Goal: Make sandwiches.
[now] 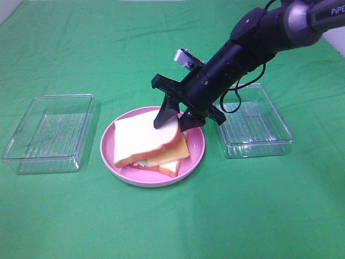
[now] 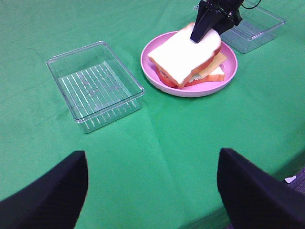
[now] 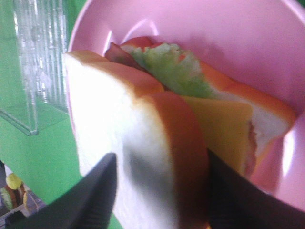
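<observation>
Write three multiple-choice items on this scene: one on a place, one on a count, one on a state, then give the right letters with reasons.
1. Where does the sandwich lie?
A. in the left clear box
B. on the pink plate
C. on the bare green cloth

2. How many clear boxes stand on the cloth?
A. one
B. two
C. three

3. How does the top bread slice sit?
A. tilted, its far edge between the right gripper's fingers
B. flat and untouched
C. upright in a box

Answers:
1. B, the stack rests inside the plate's rim.
2. B, one box lies left of the plate and one right of it, both empty.
3. A, the slice slopes up toward the gripper, whose fingers stand on either side of its crust.
</observation>
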